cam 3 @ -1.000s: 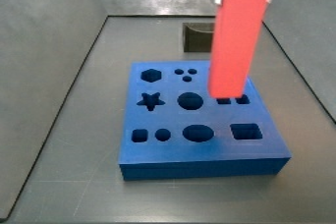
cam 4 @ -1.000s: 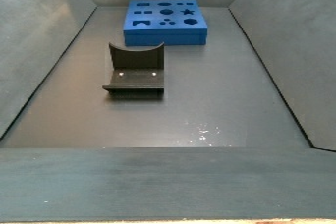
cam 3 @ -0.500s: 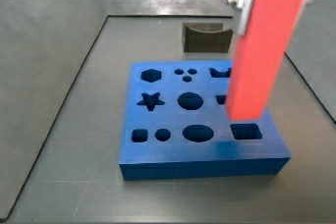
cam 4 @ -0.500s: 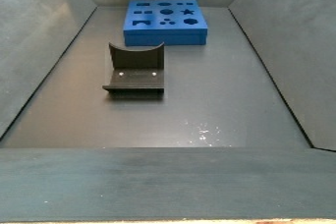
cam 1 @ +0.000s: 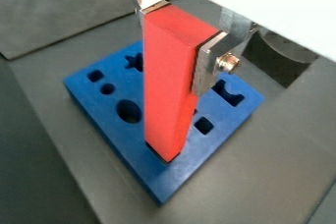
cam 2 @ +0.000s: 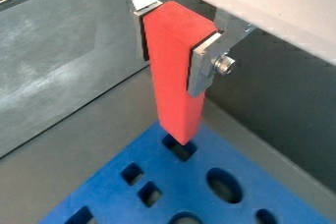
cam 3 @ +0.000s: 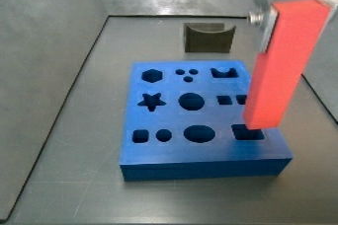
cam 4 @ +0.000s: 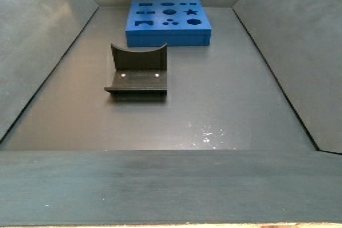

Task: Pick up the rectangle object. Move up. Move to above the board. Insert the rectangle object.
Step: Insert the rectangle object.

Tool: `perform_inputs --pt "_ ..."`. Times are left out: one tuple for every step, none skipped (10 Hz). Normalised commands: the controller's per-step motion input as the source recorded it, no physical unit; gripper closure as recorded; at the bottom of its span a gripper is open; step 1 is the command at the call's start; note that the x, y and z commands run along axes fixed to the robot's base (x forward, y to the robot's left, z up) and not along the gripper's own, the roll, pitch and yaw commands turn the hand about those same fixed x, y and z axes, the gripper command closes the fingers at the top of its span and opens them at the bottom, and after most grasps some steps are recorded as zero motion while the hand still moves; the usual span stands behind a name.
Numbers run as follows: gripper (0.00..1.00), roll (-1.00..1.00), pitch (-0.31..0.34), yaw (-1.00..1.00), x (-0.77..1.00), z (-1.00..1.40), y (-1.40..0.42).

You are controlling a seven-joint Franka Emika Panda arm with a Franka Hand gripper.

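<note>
Above board (cam 3: 199,120): gripper (cam 1: 178,36) clamped on upright rectangle object (cam 3: 280,66); no readable markings.

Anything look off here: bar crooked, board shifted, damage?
Nothing stands out. The gripper holds the rectangle object upright above the board, its lower end over the rectangular hole. The board lies flat, with no visible damage. The fixture stands apart on the floor.

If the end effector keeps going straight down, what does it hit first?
Probably the board: the bar held upright in the end effector hangs over its rectangular hole, so its tip likely enters there, though alignment is unclear.
</note>
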Motion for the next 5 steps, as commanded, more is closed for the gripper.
perform_inputs --pt "1.00 0.09 0.031 0.12 0.18 -0.01 0.00" --pt "1.00 0.02 0.000 0.00 0.00 0.00 0.00" --pt "1.00 0.17 0.000 0.01 0.00 -0.21 -0.01" --pt "1.00 0.25 -0.143 0.07 -0.09 -0.20 -0.03" --pt "1.00 0.03 -0.240 0.02 -0.11 -0.15 0.00"
